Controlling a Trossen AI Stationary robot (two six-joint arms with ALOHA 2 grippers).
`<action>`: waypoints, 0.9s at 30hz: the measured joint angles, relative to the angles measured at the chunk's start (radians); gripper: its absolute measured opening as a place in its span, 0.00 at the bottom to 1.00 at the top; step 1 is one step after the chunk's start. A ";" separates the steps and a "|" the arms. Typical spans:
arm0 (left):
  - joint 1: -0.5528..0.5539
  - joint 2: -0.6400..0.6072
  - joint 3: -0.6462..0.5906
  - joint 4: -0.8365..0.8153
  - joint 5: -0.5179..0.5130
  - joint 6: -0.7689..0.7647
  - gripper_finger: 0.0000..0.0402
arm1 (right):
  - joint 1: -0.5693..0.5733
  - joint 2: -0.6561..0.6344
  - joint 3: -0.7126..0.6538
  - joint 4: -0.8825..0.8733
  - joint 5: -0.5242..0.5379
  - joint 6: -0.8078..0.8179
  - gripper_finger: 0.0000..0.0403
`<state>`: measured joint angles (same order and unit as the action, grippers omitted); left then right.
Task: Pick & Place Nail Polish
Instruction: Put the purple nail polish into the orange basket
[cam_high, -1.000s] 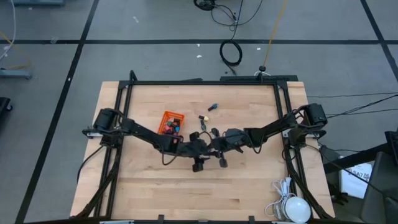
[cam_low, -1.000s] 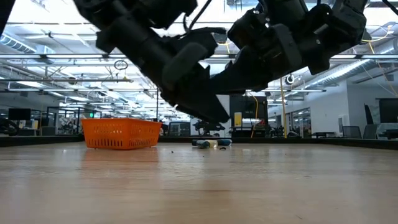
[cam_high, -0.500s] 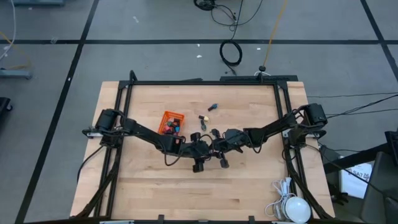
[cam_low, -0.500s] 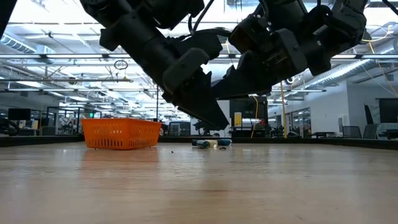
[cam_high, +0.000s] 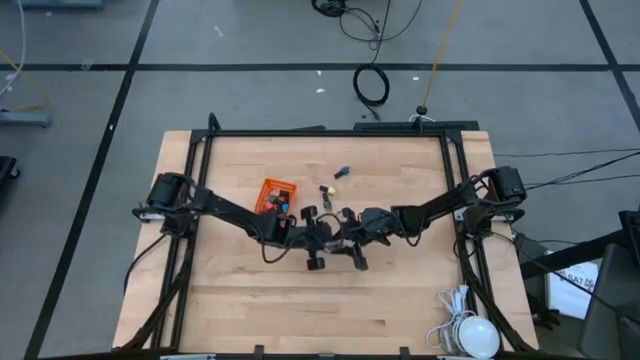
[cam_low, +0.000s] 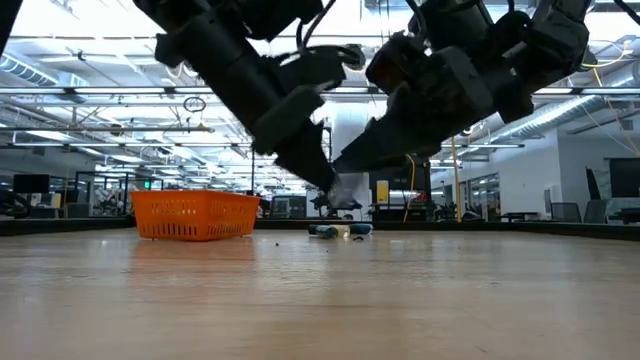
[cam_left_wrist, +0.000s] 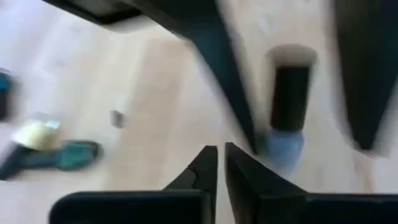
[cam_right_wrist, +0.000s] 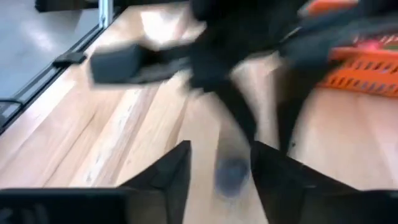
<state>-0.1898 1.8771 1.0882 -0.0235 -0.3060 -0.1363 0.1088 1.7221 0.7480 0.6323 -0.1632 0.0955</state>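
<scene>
Two grippers meet nose to nose over the middle of the wooden table (cam_high: 400, 290). Left gripper (cam_high: 328, 228) comes in from the basket side, right gripper (cam_high: 343, 226) from the opposite edge; tips nearly touching.

Between the right gripper's (cam_right_wrist: 219, 163) parted fingers (cam_right_wrist: 171, 169) stands a small nail polish bottle (cam_right_wrist: 232, 176), pale blue body, dark cap. Fingers flank it with a gap on each side; not closed on it. Same bottle (cam_left_wrist: 286, 112) shows straight ahead of the left gripper (cam_left_wrist: 221, 163), whose fingers are pressed almost together with only a slit between them, holding nothing.

Loose bottles (cam_high: 333, 180) lie on the table just beyond both grippers, toward the far edge: a blue one (cam_high: 342, 171), a yellowish one (cam_high: 325, 189), a green one (cam_left_wrist: 68, 152) off to the side of the left gripper. From table height they read as a small cluster (cam_low: 338, 230) behind the arms.

Orange mesh basket (cam_high: 276, 195) sits beside the left arm, just behind its gripper, with several bottles (cam_high: 279, 203) inside.

Change from a second ago: left gripper has shifted slightly, its tip still about as high off the table and close under the right one. Right arm barely shifted. Basket and loose bottles unmoved.
</scene>
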 joint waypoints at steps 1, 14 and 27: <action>0.002 -0.010 0.001 -0.006 -0.012 -0.002 0.03 | 0.001 0.000 0.000 -0.004 -0.001 0.000 0.42; -0.018 -0.061 0.001 -0.097 0.025 -0.039 0.00 | 0.008 -0.131 0.001 -0.207 0.009 -0.016 0.53; -0.011 -0.060 0.001 -0.077 0.071 -0.083 0.01 | 0.194 0.048 0.000 -0.232 0.440 0.101 0.51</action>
<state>-0.2005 1.8168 1.0889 -0.1000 -0.2352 -0.2190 0.3031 1.7701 0.7479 0.4007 0.2771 0.1962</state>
